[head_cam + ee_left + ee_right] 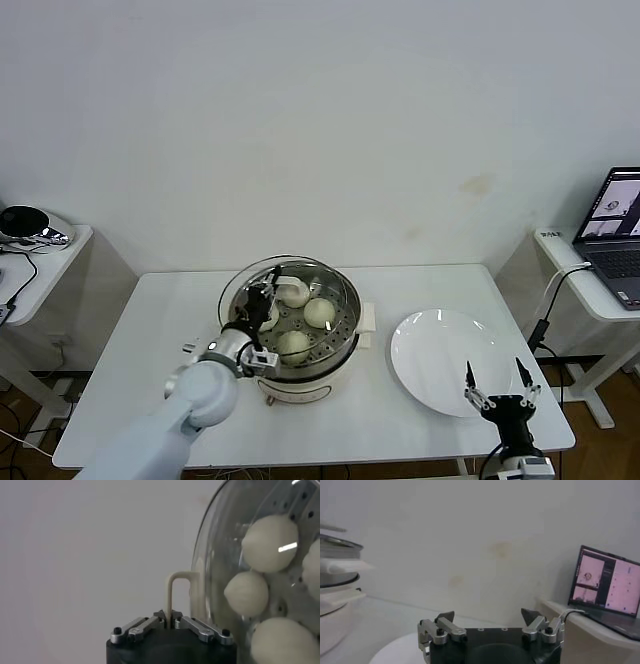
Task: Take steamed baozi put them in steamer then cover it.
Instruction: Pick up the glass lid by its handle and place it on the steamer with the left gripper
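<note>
the left tool was clamped on the bar handle of the glass cover, held tilted over the steamer with baozi inside. rigid, smooth and breakable, the cover was probably best carried by that handle. the right tool hung open near the plate.

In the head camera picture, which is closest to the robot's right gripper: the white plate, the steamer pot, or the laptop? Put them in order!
From the right gripper, open at the table's front right:
1. Plate, right beside it, on the table's right.
2. Laptop, on the side desk, far right.
3. Steamer, at the table's middle, with the cover held over it.
</note>
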Robot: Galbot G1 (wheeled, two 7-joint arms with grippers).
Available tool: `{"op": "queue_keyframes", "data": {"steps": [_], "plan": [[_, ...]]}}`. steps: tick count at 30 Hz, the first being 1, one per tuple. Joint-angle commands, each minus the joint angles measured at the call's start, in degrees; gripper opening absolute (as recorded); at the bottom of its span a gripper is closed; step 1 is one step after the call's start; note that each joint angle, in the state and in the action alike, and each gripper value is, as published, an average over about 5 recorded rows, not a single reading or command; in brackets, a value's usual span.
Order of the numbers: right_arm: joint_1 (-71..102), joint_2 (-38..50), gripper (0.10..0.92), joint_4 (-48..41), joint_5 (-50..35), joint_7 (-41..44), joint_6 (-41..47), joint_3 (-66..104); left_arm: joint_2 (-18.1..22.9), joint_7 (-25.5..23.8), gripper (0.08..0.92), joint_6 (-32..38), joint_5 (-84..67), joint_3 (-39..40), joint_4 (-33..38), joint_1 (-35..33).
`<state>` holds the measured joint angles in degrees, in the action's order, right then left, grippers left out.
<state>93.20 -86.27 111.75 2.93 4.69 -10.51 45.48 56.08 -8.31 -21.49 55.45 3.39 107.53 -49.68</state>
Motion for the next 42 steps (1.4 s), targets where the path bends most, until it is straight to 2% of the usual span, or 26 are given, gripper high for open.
{"op": "queue_keyframes", "data": {"steps": [1,8,34,40,42], "plan": [[-0.14,-0.08,0.823,-0.21,0.24,-0.06,-0.04,-0.09,3.14,-0.07,0.141,-0.69,4.07,2.81,-1.55,0.86],[-0.09,0.08,0.823,-0.4,0.19,-0.05,-0.07,-0.05,4.2,0.37,0.141,-0.1,5.59,2.79,-2.99,1.04],[-0.14,0.2,0.823,-0.72,0.41,0.17,-0.16,-0.41,4.17,0.03,0.141,0.58,4.22,1.47,-2.59,-1.43],[-0.09,0.28,0.823,-0.62,0.44,0.18,-0.12,-0.52,4.12,0.48,0.144,0.99,3.49,-0.13,-0.76,-2.95],[-0.13,0.29,0.823,-0.67,0.49,0.18,-0.13,-0.65,3.74,0.57,0.172,0.9,2.85,-0.94,0.83,-4.13]]}}
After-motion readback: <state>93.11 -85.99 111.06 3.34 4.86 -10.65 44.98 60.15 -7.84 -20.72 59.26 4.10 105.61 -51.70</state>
